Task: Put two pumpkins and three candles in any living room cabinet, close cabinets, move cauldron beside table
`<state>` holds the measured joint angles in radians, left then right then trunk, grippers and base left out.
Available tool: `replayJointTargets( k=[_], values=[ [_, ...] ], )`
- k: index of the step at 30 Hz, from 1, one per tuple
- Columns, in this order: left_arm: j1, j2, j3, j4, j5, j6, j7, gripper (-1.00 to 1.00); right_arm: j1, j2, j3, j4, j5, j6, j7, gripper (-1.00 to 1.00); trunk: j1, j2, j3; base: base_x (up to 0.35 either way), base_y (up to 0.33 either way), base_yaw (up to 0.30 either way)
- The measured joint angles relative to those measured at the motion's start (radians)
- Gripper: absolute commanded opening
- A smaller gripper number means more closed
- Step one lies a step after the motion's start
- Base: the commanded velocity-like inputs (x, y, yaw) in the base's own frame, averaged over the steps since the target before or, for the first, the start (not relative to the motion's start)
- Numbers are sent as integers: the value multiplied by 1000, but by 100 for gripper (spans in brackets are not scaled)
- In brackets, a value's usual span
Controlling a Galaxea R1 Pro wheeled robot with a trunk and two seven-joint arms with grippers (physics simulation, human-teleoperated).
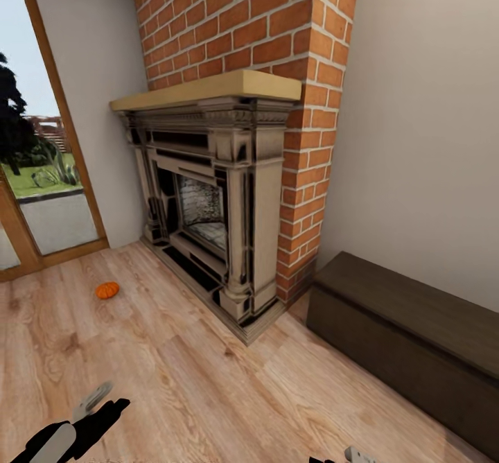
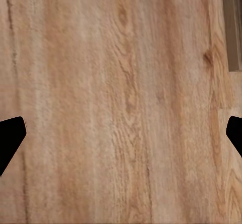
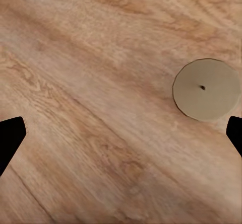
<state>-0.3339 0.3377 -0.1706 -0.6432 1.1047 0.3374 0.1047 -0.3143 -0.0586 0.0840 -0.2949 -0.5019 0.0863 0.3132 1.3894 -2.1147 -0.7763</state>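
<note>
The small round bright-orange ribbed pumpkin (image 1: 107,290) is seen on the wood-plank floor (image 1: 173,380) off the brick fireplace's (image 1: 229,199) window side, nearer the left tool (image 2: 121,141), which, like the right tool (image 3: 121,141), is spread wide and empty.

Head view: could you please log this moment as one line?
pumpkin on floor, ungrasped | cabinet right of fireplace | left pincer open | right pincer open

Pumpkin (image 1: 107,290) on floor, cabinet (image 1: 409,345) shut.
Orange, ribbed, left of fireplace; round beige disc (image 3: 206,89), possibly a candle.
</note>
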Motion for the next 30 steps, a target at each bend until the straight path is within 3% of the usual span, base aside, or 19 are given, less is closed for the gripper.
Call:
replayJointTargets(
  k=[13,30],
  values=[
    [0,0,1,0,0,0,0,100,0,0,0,0,0,0,0,100,0,0,-6,1,141,11],
    [0,0,0,0,0,0,0,100,0,0,0,0,0,-1,0,100,0,0,-6,130,-18,0]
  ],
)
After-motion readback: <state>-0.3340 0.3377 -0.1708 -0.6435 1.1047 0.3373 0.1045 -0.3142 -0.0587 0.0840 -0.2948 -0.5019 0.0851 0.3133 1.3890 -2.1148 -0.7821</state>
